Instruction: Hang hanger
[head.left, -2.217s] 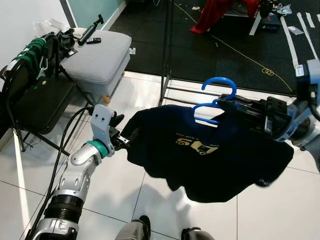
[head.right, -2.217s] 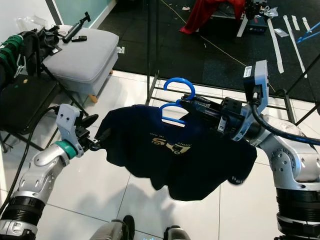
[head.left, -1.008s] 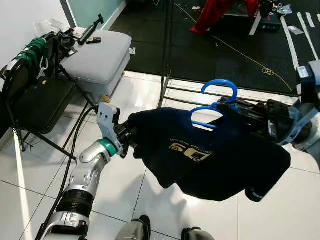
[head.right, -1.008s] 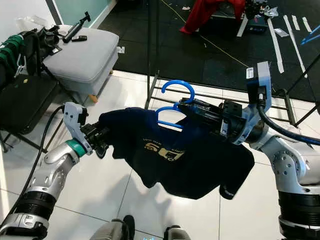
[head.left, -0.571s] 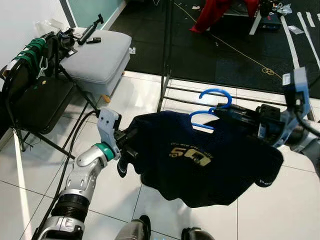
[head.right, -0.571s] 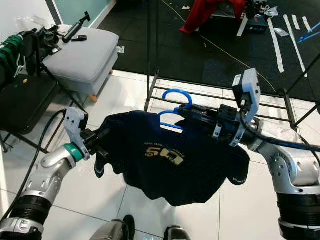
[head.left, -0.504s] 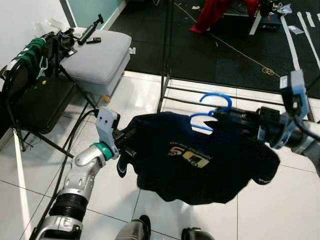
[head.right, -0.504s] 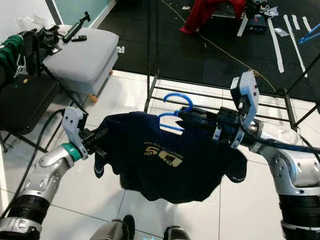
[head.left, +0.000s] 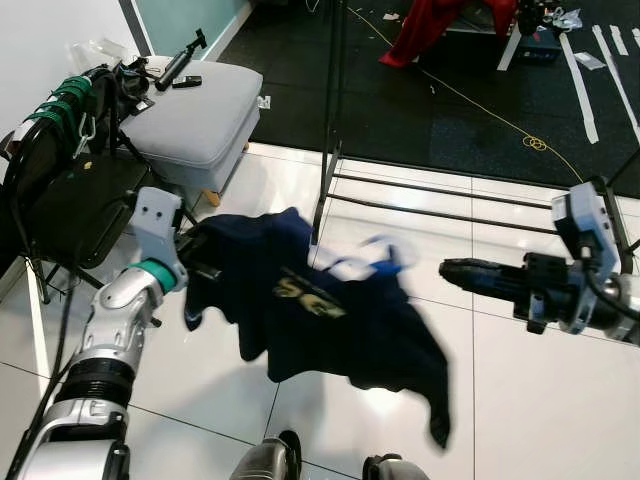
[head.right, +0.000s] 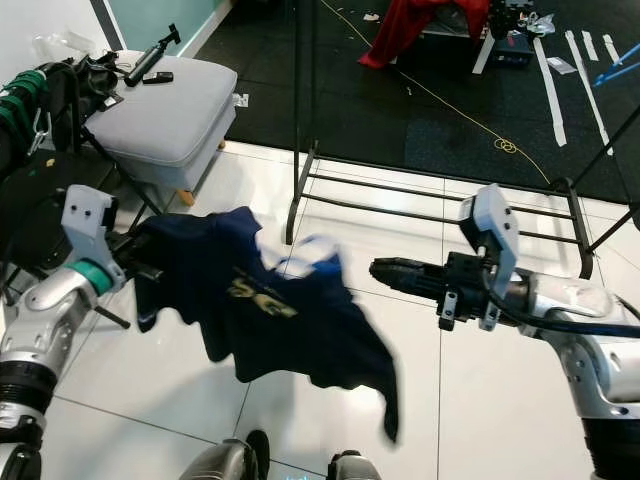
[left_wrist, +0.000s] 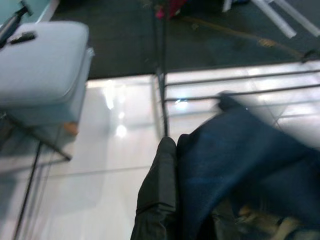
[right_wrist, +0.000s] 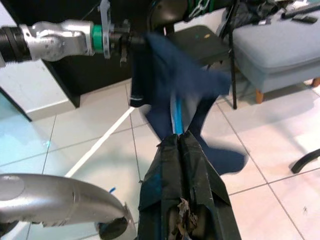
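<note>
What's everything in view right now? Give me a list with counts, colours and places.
T-shirt: one, dark navy with a gold print, hanging over the white tiles, one end at the left gripper.
Hangers: two, blue; one blurred, at the shirt's top edge, apart from the right gripper, the other partly in view at the top right edge.
Clothes rack: one, black metal, behind the shirt at the edge of the dark mat.
Ottoman: one, grey, far left, with a black stick-shaped object and a small black device on top.
Folding chair: one, black, left of the ottoman.
Red cloth: one, on the dark floor at the back.
Left gripper: shut on the shirt.
Right gripper: shut, holding nothing, pointing at the shirt.
</note>
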